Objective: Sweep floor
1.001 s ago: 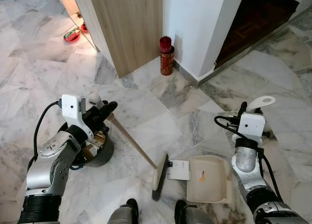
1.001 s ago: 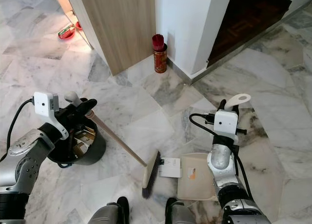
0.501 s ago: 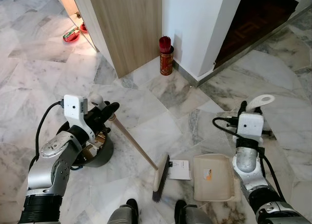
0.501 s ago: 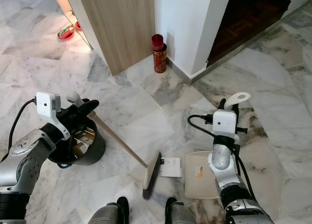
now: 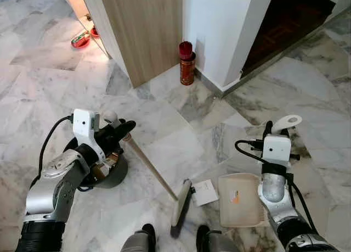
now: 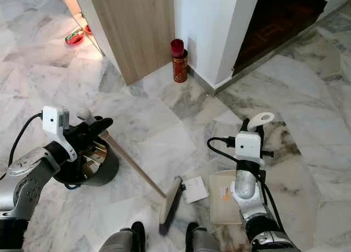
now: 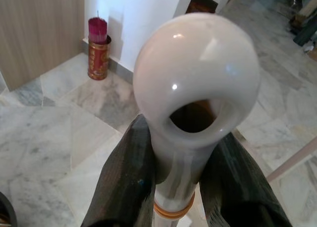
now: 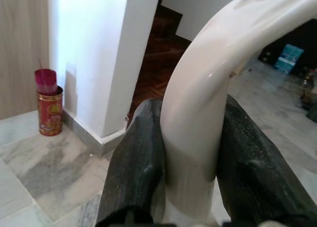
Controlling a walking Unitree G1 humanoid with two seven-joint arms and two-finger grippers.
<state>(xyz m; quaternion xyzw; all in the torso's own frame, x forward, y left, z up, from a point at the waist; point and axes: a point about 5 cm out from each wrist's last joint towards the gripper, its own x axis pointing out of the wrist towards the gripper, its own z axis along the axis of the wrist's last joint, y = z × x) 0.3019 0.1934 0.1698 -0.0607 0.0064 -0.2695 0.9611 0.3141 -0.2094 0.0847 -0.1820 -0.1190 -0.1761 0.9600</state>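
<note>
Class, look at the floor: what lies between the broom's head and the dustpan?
In the left eye view, a white paper card lies on the marble floor between the broom head and the dustpan, close to the brush.

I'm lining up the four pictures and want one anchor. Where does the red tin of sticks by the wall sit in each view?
Left eye view: red tin at top centre, against the white wall.
Right eye view: top centre.
Left wrist view: upper left.
Right wrist view: left edge.
Shared landmark: the white wall's corner beside it.
</note>
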